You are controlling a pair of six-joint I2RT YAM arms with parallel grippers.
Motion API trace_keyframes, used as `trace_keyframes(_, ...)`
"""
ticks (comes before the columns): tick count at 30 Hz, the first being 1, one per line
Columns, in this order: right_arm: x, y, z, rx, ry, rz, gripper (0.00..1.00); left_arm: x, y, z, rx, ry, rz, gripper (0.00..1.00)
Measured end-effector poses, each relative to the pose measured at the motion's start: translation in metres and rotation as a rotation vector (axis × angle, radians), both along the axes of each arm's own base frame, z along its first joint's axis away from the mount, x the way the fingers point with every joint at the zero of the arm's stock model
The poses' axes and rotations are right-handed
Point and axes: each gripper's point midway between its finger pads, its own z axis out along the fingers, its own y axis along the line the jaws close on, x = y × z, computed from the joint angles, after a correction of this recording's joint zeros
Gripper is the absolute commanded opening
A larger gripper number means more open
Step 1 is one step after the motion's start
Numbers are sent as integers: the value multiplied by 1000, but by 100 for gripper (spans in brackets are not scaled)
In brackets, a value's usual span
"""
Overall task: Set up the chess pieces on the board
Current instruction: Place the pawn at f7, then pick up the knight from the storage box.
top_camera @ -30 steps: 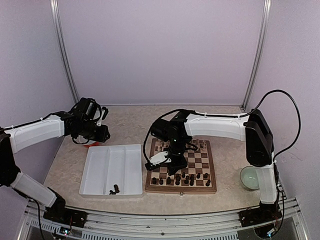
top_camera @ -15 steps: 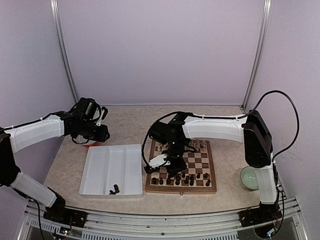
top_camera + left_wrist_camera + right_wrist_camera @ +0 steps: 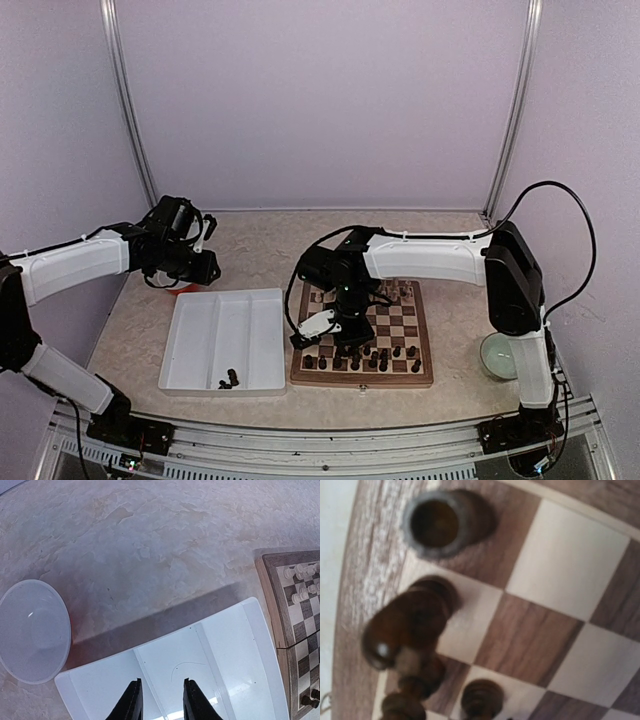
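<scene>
right, the right arm is stretched across to the near left part of the square wooden chessboard with dark brown and cream squares (image 3: 408, 322). its claw (image 3: 348, 338) points down among the tiny dark brown-black chess pieces (image 3: 416, 365) along the near rows. its wrist camera shows a castle-topped dark piece (image 3: 437, 522) on a dark square by the frame and a taller blurred one (image 3: 410, 622) just beside it. no fingers are in shot, so i cannot tell whether that claw is released or clenched. small cream-white pieces (image 3: 395, 292) sit on the far rows.

over on the left, the left claw (image 3: 161, 690) hangs above the far end of the white divided plastic tray (image 3: 215, 330), fingers apart, nothing between them.

now the key bit: a few leftover dark pieces (image 3: 230, 379) lie at the tray's near end. that puts them toward the robot's base from the left claw, and to the left of the right claw, past the board's frame. both claws look about equally near, though the tray is on the left arm's side. the leftovers are too small to tell which way they lie.
</scene>
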Motion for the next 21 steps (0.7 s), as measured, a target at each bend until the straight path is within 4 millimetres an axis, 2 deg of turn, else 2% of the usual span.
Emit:
trace_keyframes(4,4,-2,2,-4,-17,5,25,-2,-2,-1,-16,14,1,30)
trace_keyframes(8,14,-5,18,28,-46,-8,25,-16,-14,-4,-35,56,-23,35)
trace_keyframes(11,33,-9,45,95,-92,-46,25,-42,-38,-3,-46,93,-76,37)
trace_keyframes(13,50,-13,68,165,-133,-87,26,-67,-52,-4,-50,140,-104,37)
trace_keyframes(16,83,-27,109,300,-225,-176,28,-97,-56,-18,-45,232,-77,37)
trace_keyframes(18,104,-43,135,397,-304,-250,38,-117,-46,-36,-31,308,-19,36)
trace_keyframes(19,113,-51,146,434,-342,-290,49,-127,-41,-43,-26,339,9,36)
trace_keyframes(20,126,-63,158,481,-400,-350,65,-134,-38,-49,-22,364,32,36)
trace_keyframes(21,139,-78,168,521,-461,-422,74,-144,-34,-55,-23,390,57,36)
